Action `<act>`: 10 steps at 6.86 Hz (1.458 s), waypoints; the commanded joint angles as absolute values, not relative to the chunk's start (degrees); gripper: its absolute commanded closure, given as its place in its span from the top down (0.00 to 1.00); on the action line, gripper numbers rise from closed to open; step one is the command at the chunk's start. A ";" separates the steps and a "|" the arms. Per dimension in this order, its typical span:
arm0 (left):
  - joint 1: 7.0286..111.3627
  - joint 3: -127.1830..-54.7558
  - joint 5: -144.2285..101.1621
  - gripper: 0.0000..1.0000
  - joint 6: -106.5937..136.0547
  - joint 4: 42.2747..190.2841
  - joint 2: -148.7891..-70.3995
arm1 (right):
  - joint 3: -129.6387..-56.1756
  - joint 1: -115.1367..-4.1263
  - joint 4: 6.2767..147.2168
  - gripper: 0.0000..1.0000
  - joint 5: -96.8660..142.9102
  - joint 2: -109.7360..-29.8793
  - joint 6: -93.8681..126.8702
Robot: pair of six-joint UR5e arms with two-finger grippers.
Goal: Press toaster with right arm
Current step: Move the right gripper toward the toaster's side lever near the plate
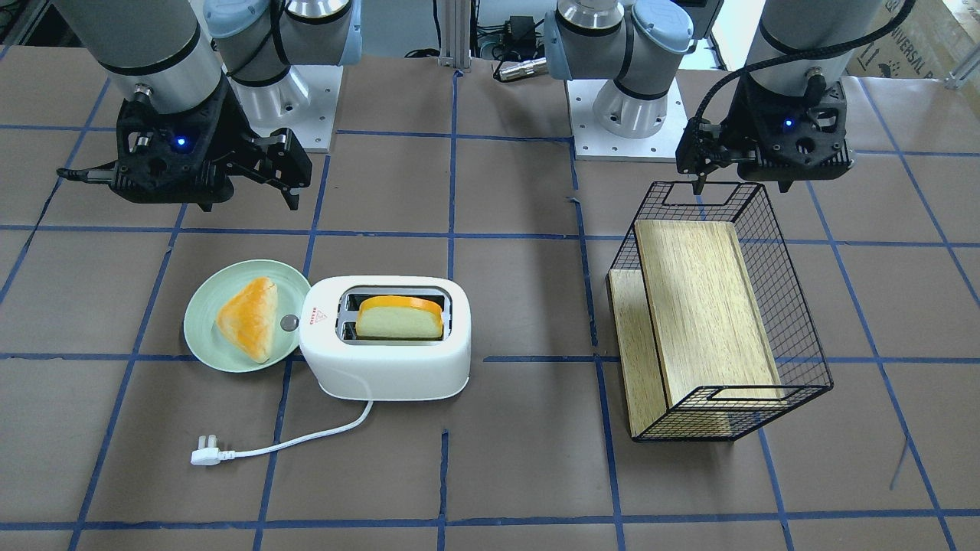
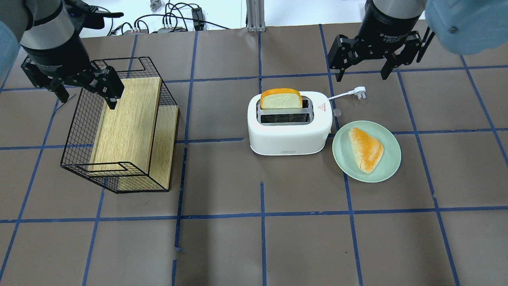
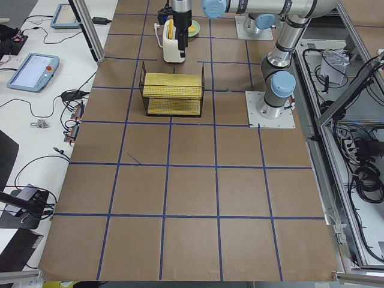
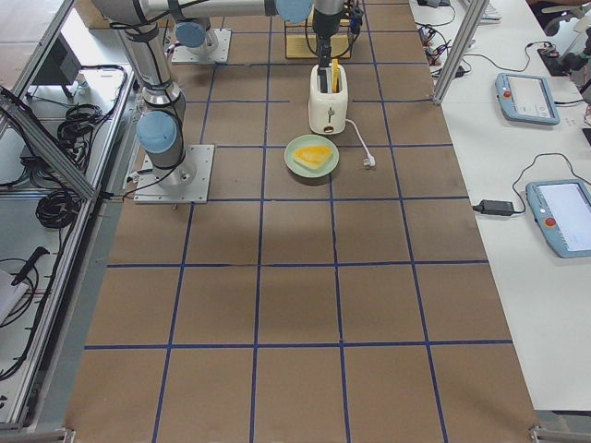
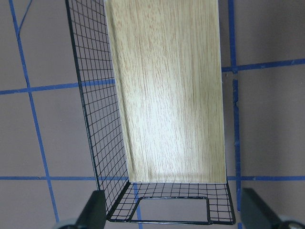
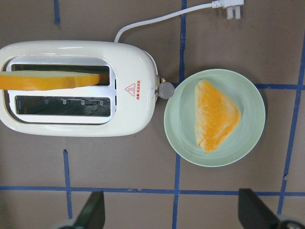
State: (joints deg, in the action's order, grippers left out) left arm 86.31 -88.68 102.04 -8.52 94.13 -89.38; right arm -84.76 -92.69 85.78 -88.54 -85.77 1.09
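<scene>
Overhead, toaster: You have the toaster [image 2: 289, 135] standing on the worktop [image 2: 238, 246], right of centre, with a bread slice [image 2: 281, 99] upright in its far slot.
Overhead, right tool: The right tool [image 2: 362, 73] hangs raised, apart from the toaster. Its fingers are spread wide and hold nothing.
Overhead, left tool: The left tool [image 2: 88, 99] is spread wide above the wire basket [image 2: 79, 127], which holds a wooden tray [image 2: 127, 119]. It grips nothing.
Front, surroundings: The grey knob [image 1: 289, 323] overlaps the rim of the green plate [image 1: 200, 337], which carries a triangular bun [image 1: 249, 317]. The white cord [image 1: 306, 438] ends in a plug [image 1: 205, 455] lying on the worktop.
Left side: The toaster sits at the far end, beyond the basket.
Right side: The toaster stands just beyond the plate, the near arm upright above it.
Left wrist: The fingertips [image 5: 95, 207] sit at the bottom corners, far apart, with the basket below.
Right wrist: The toaster is upper left, the plate just beside its knob end. You see the fingertips wide apart.
</scene>
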 commanded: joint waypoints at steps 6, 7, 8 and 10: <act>86.31 -88.68 102.04 1.00 -8.53 94.13 -89.38 | -84.73 -92.90 85.96 1.00 -88.51 -85.78 1.05; 86.31 -88.68 102.04 1.00 -8.44 94.13 -89.38 | -84.81 -92.90 85.87 1.00 -88.51 -85.61 1.05; 86.31 -88.68 102.04 1.00 -8.52 94.13 -89.38 | -85.16 -92.90 84.48 1.00 -88.85 -86.04 1.66; 86.31 -88.68 102.04 1.00 -8.44 94.13 -89.38 | -85.42 -92.90 88.65 1.00 -89.12 -85.08 1.05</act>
